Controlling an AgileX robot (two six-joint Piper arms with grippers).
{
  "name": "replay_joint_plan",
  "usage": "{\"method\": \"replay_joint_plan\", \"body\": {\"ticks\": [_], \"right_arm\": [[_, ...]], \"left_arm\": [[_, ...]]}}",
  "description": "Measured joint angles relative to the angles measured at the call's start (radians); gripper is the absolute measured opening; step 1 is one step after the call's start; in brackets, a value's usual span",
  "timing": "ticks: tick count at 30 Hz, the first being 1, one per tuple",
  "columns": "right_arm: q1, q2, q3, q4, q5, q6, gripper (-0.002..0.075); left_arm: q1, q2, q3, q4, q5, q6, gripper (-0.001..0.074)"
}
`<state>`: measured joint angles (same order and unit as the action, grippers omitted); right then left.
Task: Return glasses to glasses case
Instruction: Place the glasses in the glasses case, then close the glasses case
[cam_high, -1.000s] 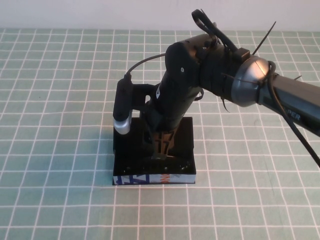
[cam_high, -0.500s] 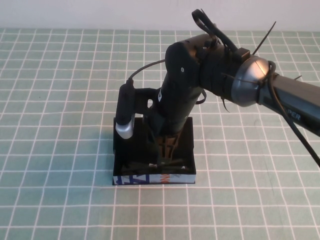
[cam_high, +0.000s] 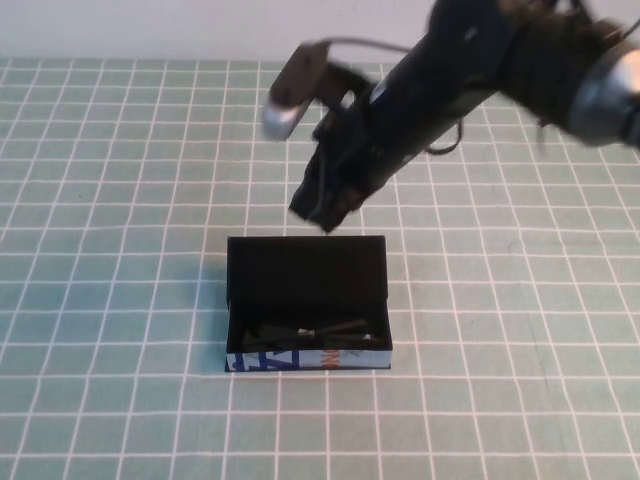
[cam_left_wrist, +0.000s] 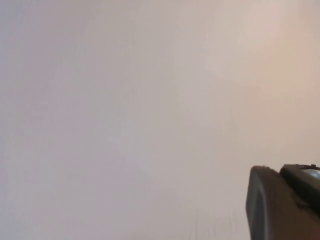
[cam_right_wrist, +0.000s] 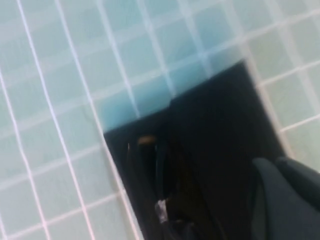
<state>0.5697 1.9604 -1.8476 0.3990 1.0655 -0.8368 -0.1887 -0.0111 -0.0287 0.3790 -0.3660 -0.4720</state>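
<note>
The glasses case (cam_high: 268, 360) stands open in the middle of the mat, its flat black lid lying back and its light blue printed side facing me. The black-framed glasses (cam_high: 305, 333) lie inside it along the front wall. My right gripper (cam_high: 322, 208) hangs in the air just behind the case's lid, apart from it, with nothing in it. The right wrist view looks down on the case (cam_right_wrist: 220, 115) with the glasses (cam_right_wrist: 160, 170) in it. My left gripper (cam_left_wrist: 285, 205) shows only in the left wrist view, against a blank pale surface.
A green mat with a white grid (cam_high: 120, 300) covers the table on all sides of the case. The right arm (cam_high: 480, 70) reaches in from the upper right, with its wrist camera (cam_high: 290, 90) sticking out to the left.
My right gripper has lifted out of the case and drawn back and up behind the lid. The glasses stay lying in the case.
</note>
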Motion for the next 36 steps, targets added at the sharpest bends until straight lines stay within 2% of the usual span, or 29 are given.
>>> {"method": "replay_joint_plan", "body": {"ticks": [4,6,9,12,16,18,22,25,30,36], "right_arm": [[-0.068,-0.052,-0.006,0.080,0.014,0.000,-0.0011],[-0.100,-0.075,-0.008,0.089,0.014,0.000,-0.0011],[-0.149,-0.094,-0.008,0.110,0.007,0.000,-0.0011],[-0.200,-0.101,-0.008,0.155,0.005,0.002,-0.0011],[-0.244,-0.101,-0.008,0.186,0.005,0.004,-0.0011],[-0.251,-0.101,-0.008,0.191,0.005,0.004,-0.0011],[-0.251,-0.080,-0.008,0.207,0.006,0.004,-0.0011],[-0.251,-0.044,-0.008,0.207,0.006,0.004,-0.0011],[-0.251,0.015,-0.008,0.213,0.002,0.004,-0.0011],[-0.251,0.071,-0.008,0.280,-0.056,0.004,-0.0011]], "left_arm": [[0.000,0.000,-0.210,0.179,0.169,-0.089,0.0001],[0.000,0.014,-0.338,0.242,0.317,-0.151,0.0001],[0.000,0.097,-0.505,0.230,0.615,-0.171,0.0001],[0.000,0.228,-0.625,0.141,0.936,-0.004,0.0001],[0.000,0.429,-0.686,0.008,1.243,0.311,0.0001],[0.000,0.519,-0.689,-0.031,1.291,0.397,0.0001],[0.000,0.643,-0.692,-0.165,1.255,0.441,0.0001],[0.000,0.731,-0.692,-0.393,1.223,0.540,0.0001],[0.000,0.885,-0.692,-0.816,1.232,0.887,0.0001],[-0.009,1.054,-0.692,-1.048,1.234,1.060,0.0001]]}}
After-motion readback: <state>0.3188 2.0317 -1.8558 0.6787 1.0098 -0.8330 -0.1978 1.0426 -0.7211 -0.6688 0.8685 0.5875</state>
